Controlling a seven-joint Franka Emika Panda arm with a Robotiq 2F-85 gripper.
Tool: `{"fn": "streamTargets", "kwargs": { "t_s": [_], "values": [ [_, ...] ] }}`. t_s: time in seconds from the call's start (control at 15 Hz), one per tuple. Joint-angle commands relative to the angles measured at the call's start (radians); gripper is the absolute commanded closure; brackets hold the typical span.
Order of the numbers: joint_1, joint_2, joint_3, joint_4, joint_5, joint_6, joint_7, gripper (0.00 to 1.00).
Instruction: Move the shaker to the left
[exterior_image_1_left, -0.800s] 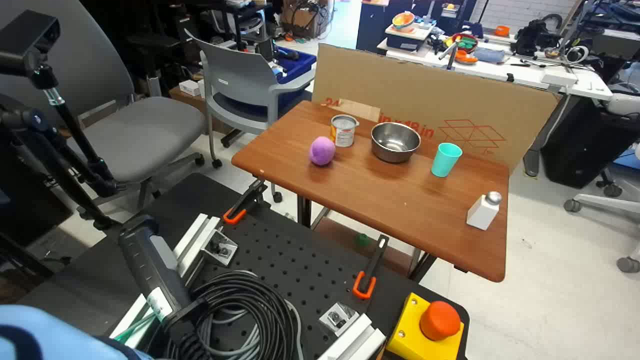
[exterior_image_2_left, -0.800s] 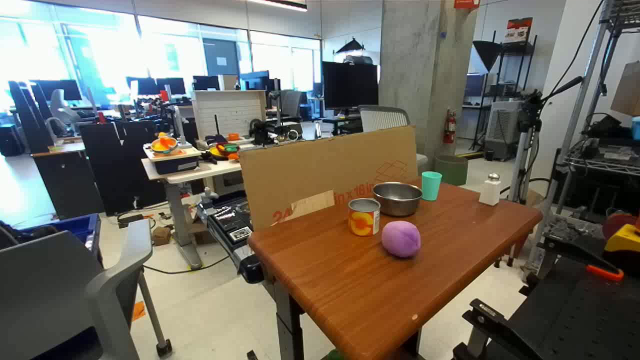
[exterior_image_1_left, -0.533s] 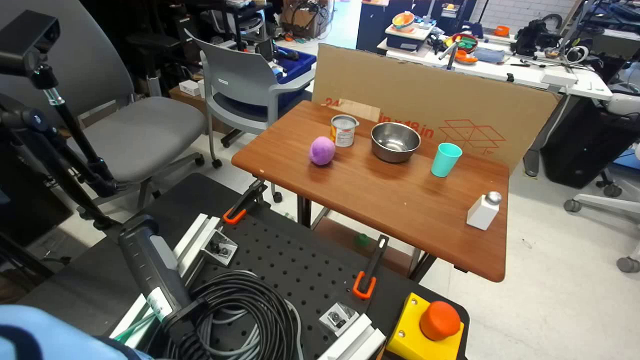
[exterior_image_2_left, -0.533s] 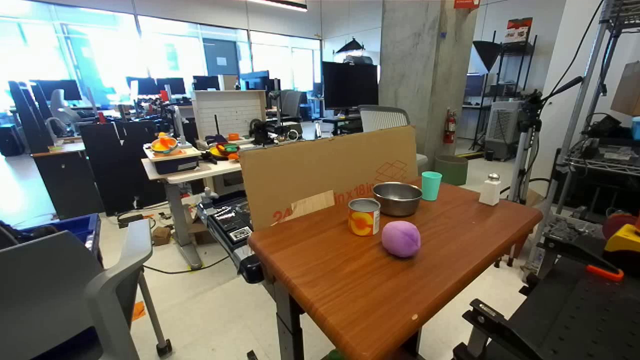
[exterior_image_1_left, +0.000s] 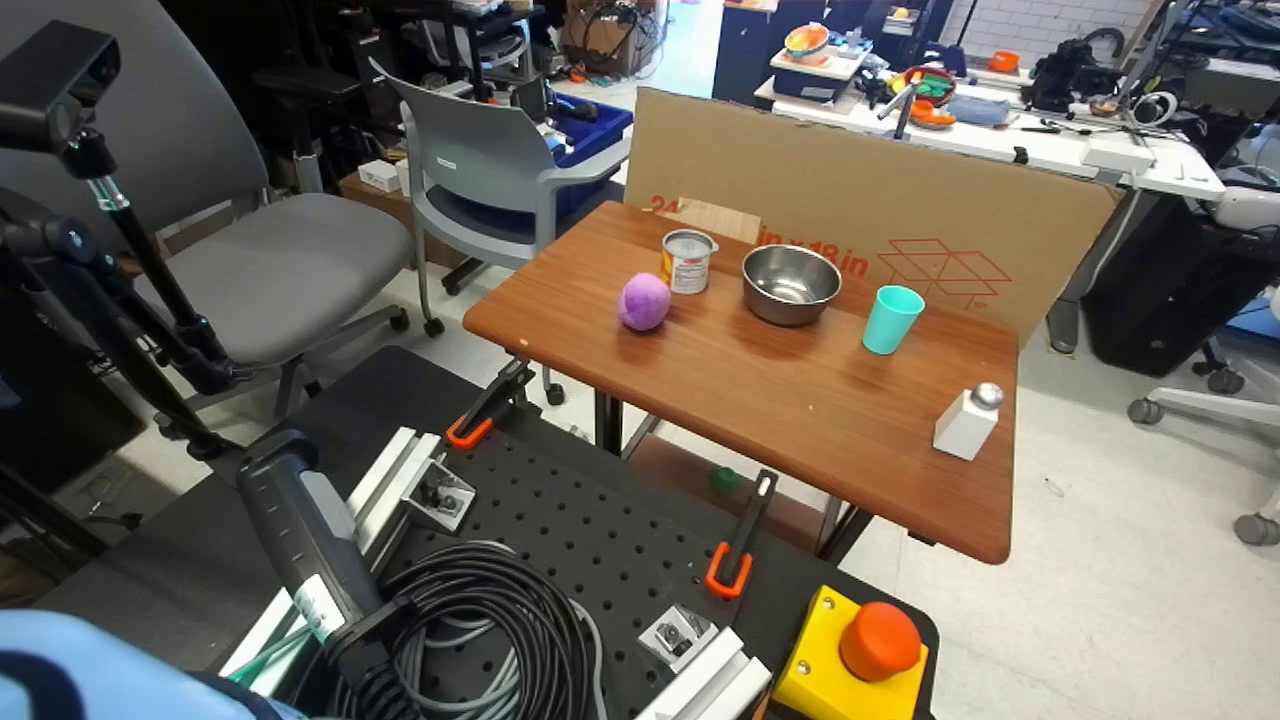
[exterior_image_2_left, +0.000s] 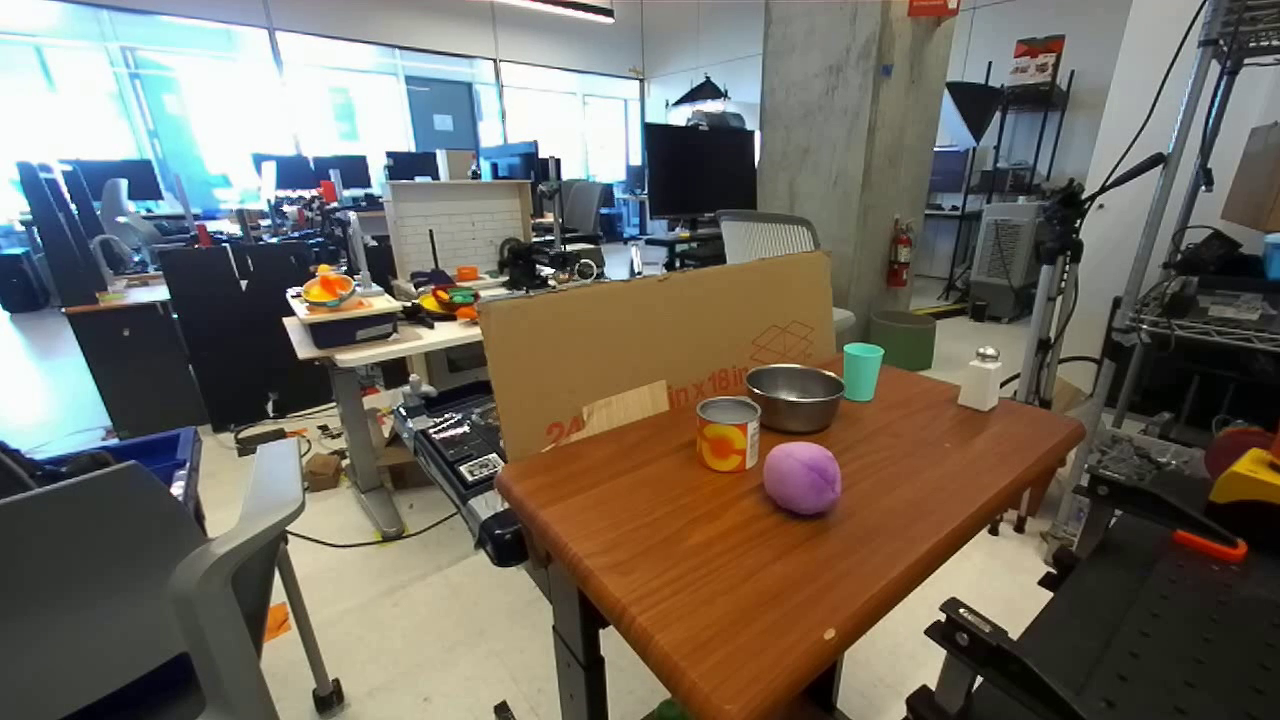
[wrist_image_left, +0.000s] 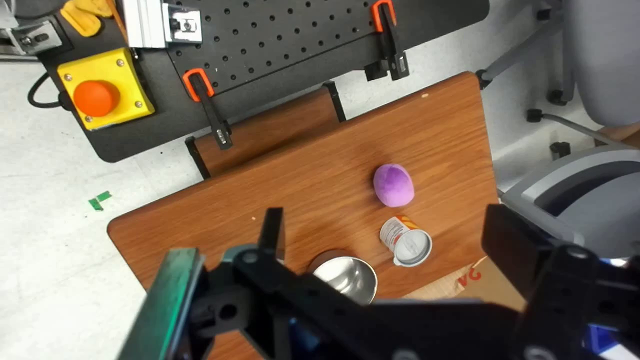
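Wrist view is showing the hand (wrist_image_left: 384, 220) hanging above the surface (wrist_image_left: 225, 200), its fingers (wrist_image_left: 273, 230) standing wide apart and gripping nothing. The shaker (exterior_image_1_left: 967, 422) is standing upright near one end of the surface in both exterior views, yet the wrist view is not clearly showing it (the hand is perhaps hiding it), so an approach could be coming down off line and clipping its top. Being narrow for its height, the shaker could be toppling if one finger is touching it first. The task's "left" is leaving its viewpoint unsaid; a wrong reading could be pushing it over that nearby edge. A path swinging too far back could be bumping the teal cup (exterior_image_1_left: 892, 320) or metal bowl (exterior_image_1_left: 791, 286).

Further along, the can (exterior_image_2_left: 728, 433) is bearing orange artwork and print too small for reading; no brand is showing. Behind them, the cardboard (exterior_image_2_left: 640, 330) is displaying red lettering, "24" and "in x 18 in", a pale patch (exterior_image_2_left: 625, 407) sitting between.
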Motion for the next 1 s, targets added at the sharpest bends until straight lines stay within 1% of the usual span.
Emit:
{"fn": "streamTargets", "kwargs": {
  "t_s": [0.0, 0.13, 0.27, 0.4, 0.53, 0.73, 0.93],
  "values": [
    [-0.025, 0.077, 0.016, -0.059, -0.041, 0.192, -0.058, 0.00],
    [-0.033, 0.158, 0.013, -0.083, -0.078, 0.329, -0.070, 0.00],
    [-0.033, 0.260, -0.008, -0.097, -0.105, 0.474, -0.120, 0.00],
    [-0.025, 0.370, -0.037, -0.096, -0.090, 0.614, -0.172, 0.00],
    [-0.015, 0.478, -0.059, -0.073, -0.054, 0.713, -0.215, 0.00],
    [-0.008, 0.616, -0.084, -0.018, 0.040, 0.782, -0.301, 0.00],
    [-0.033, 0.717, -0.067, 0.057, 0.097, 0.784, -0.378, 0.00]
  ]
}}
